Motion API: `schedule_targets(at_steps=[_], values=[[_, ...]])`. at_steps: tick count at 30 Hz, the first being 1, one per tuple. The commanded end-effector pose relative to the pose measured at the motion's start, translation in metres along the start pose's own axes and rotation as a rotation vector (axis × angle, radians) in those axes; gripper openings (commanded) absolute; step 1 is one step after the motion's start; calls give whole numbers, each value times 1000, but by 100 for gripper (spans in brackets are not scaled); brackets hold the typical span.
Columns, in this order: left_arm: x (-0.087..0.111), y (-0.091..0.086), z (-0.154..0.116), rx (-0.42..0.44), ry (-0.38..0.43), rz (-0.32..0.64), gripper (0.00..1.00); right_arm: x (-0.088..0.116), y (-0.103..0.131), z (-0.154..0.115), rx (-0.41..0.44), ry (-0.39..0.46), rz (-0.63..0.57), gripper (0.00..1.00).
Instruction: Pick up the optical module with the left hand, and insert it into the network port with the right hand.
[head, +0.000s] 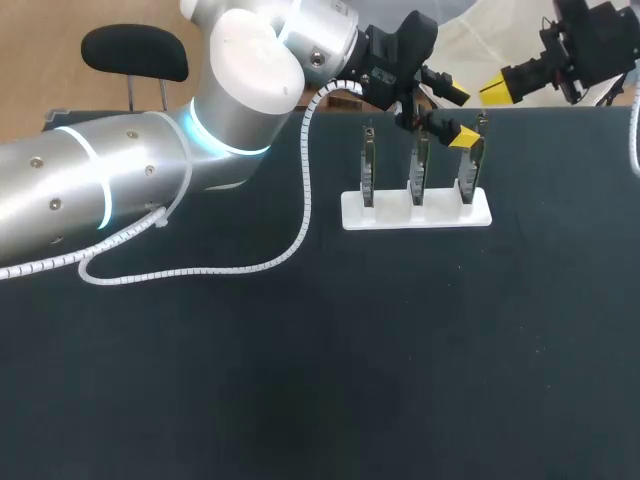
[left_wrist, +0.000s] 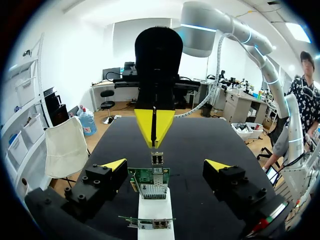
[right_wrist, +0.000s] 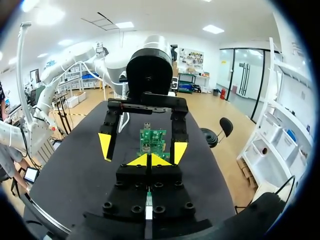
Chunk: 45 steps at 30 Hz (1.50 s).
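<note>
Left end effector (left_wrist: 166, 166) released, fingers (left_wrist: 114, 165) either side of the green network card (left_wrist: 149, 181) in the white stand (left_wrist: 155, 210) on the desk (left_wrist: 200, 142), optical module (left_wrist: 157, 158) at its top edge, right end effector (left_wrist: 154, 127) clenched beyond; centre squarely, pinch only the module.

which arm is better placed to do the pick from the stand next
Left. The left gripper is open, its fingers either side of a circuit board on the white stand. The right gripper is shut, beyond the stand.

Head overhead, wrist views opposed, sharing stand (head: 416, 213)
</note>
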<state>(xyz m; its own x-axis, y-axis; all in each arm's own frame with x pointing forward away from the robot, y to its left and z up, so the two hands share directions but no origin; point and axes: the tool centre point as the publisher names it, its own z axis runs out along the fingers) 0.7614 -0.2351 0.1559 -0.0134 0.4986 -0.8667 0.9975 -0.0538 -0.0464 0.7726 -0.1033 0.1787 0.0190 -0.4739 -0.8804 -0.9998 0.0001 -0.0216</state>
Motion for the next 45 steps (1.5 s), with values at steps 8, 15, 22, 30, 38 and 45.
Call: schedule_targets(at_steps=[8, 15, 22, 30, 38, 45], values=[[1, -2, 0, -4, -1, 1, 100, 7, 3, 1, 0, 12, 14, 0], [1, -2, 0, -4, -1, 1, 100, 8, 3, 2, -2, 14, 22, 0], [1, -2, 0, -4, -1, 1, 100, 10, 2, 6, -7, 20, 21, 0], [1, -2, 0, -4, -1, 1, 100, 12, 0, 8, -10, 22, 28, 0], [1, -2, 0, -4, -1, 1, 100, 15, -1, 10, -14, 26, 36, 0], [1, -2, 0, -4, -1, 1, 100, 18, 0, 12, -20, 30, 44, 0]])
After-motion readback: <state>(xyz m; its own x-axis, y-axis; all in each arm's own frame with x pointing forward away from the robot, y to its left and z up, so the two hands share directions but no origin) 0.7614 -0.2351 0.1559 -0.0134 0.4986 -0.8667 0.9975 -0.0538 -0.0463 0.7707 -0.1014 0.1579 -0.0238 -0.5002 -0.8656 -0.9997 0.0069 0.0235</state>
